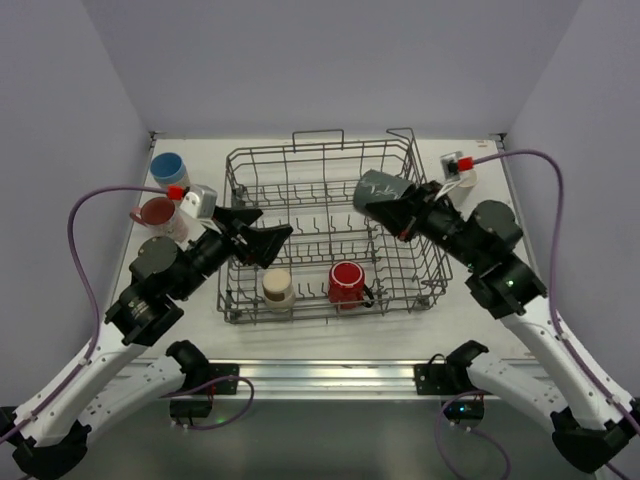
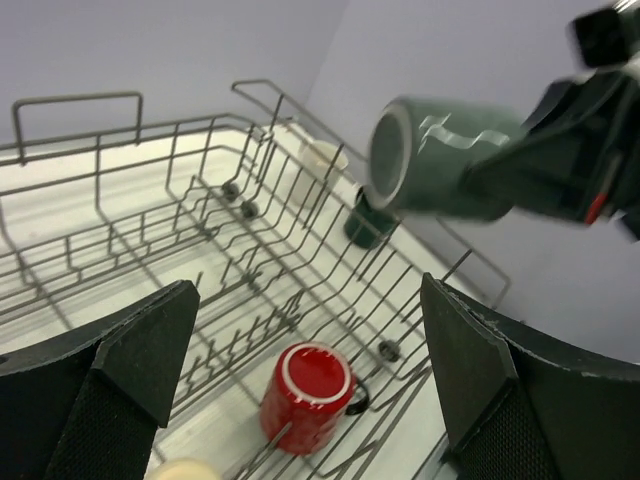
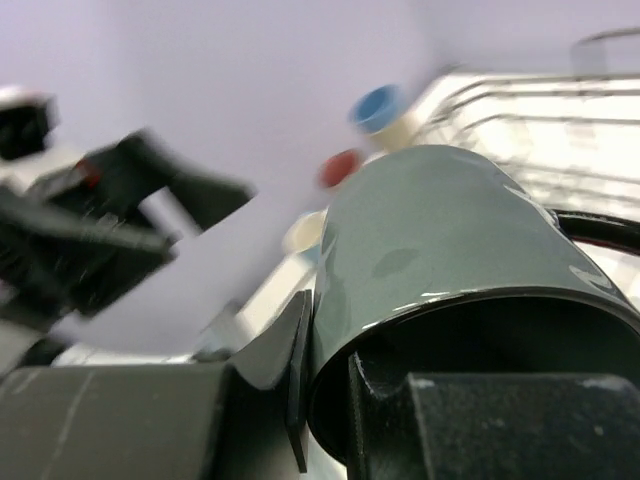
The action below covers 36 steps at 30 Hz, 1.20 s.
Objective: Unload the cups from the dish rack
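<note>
Dish rack (image 1: 300, 150) fills the middle of the top view. Right gripper (image 1: 393, 211) pinches a dark teal mug (image 1: 379, 189) above the rack's upper right corner. Left gripper (image 1: 258, 231) hangs spread wide over its left side. Inside, a red mug (image 1: 346, 283) and a cream cup (image 1: 277, 287) sit along the lower edge.

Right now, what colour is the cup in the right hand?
The cup is dark grey-teal with a pale wavy line, clearest in the left wrist view.
</note>
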### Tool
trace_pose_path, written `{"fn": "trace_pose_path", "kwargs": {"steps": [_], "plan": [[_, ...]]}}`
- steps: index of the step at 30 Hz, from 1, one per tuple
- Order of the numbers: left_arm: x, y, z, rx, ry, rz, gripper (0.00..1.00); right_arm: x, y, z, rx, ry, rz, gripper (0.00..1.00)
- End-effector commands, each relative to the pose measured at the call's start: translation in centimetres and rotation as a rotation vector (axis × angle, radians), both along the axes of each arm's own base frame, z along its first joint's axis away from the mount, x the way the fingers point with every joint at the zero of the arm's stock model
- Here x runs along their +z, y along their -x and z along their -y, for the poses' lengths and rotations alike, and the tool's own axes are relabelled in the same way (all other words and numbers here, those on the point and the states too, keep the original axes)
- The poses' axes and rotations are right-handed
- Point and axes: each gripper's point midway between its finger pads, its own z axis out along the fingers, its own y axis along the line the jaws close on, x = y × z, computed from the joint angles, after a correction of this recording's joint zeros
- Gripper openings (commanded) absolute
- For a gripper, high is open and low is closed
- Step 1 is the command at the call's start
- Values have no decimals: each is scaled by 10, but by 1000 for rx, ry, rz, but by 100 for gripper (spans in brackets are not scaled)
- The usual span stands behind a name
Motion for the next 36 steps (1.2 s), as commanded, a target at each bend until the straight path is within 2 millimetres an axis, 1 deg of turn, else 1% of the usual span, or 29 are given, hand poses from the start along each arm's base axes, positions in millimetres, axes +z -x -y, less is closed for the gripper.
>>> {"fn": "trace_pose_path", "kwargs": {"steps": [1,2,3,4,6,7,8,9,10,13,14,16,17,18,20,21,22,24,25,27,28,31,33,34,36], "plan": [[-37,1,-20,54,-228,-13,100,19,-35,101,-492,185,56,0],[-42,2,-24,60,-256,-4,100,19,-39,123,-583,217,37,0],[-49,2,-27,70,-274,-10,100,4,-42,149,-690,274,-18,0],[-61,2,-28,69,-297,-21,100,0,-45,165,-761,299,-34,0],[-66,4,-27,57,-313,-11,100,-15,-51,212,-962,379,-83,0],[-70,4,-27,53,-324,-12,100,-20,-53,223,-1004,404,-97,0],[-70,4,-27,44,-343,0,100,-28,-56,243,-1076,429,-125,0],[-71,6,-26,33,-353,3,100,-33,-59,253,-1105,439,-147,0],[-72,6,-26,32,-362,3,100,-45,-65,268,-1124,447,-195,0],[-70,12,-23,-7,-354,11,100,-80,-76,284,-1114,480,-325,0],[-69,15,-23,-18,-346,16,100,-100,-83,285,-1095,508,-381,0],[-69,16,-23,-24,-339,19,100,-119,-90,282,-1063,513,-439,0],[-68,17,-24,-25,-336,23,100,-139,-95,272,-993,511,-498,0],[-67,19,-23,-32,-334,27,100,-149,-98,268,-968,507,-530,0],[-68,20,-22,-43,-334,27,100,-178,-100,257,-894,508,-610,0],[-68,20,-22,-45,-334,25,100,-184,-102,255,-883,503,-621,0],[-69,20,-22,-45,-336,25,100,-198,-100,253,-870,509,-651,0],[-69,19,-23,-42,-337,23,100,-213,-102,250,-850,507,-682,0],[-69,20,-23,-43,-337,23,100,-224,-99,249,-840,516,-710,0],[-69,19,-23,-42,-335,22,100,-238,-99,249,-833,524,-735,0],[-70,19,-23,-42,-337,19,100,-248,-95,248,-824,529,-757,0],[-73,16,-22,-43,-343,8,100,-271,-92,247,-802,552,-810,0],[-76,15,-20,-51,-348,1,100,-279,-94,246,-793,557,-824,0],[-79,15,-17,-62,-352,-9,100,-287,-93,248,-797,565,-846,0],[-79,17,-12,-95,-353,-11,100,-292,-96,248,-797,568,-858,0]]}}
